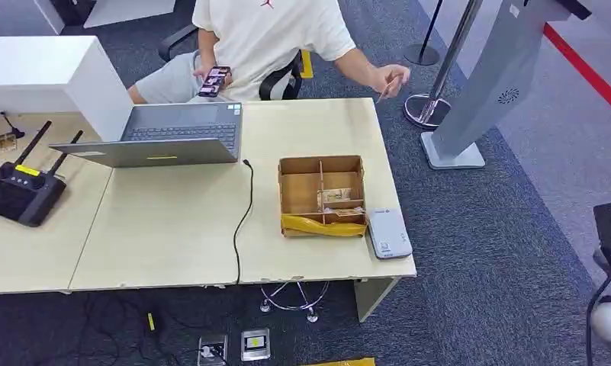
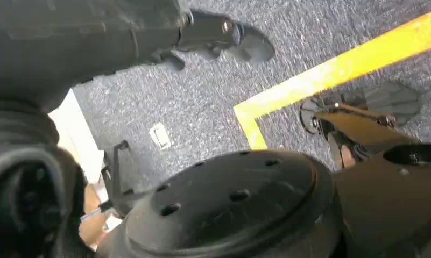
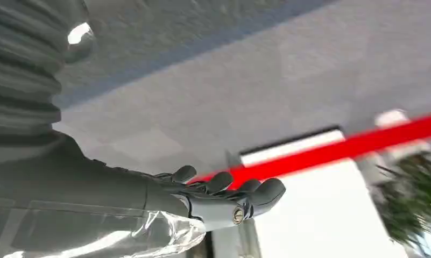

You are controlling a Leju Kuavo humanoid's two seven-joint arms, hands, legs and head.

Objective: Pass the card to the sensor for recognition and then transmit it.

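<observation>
Person holds small tan card (image 1: 387,85) out for handover; right hand (image 3: 224,196) empty, fingers loosely apart; left hand's state can't tell

Bare tabletop (image 1: 172,229) lies open left of the cardboard box (image 1: 322,195); laptop (image 1: 172,136) blocks behind.

Matt pale-wood table (image 1: 172,236) — brown cardboard box (image 1: 321,169) — rough carpet (image 1: 477,252).
</observation>
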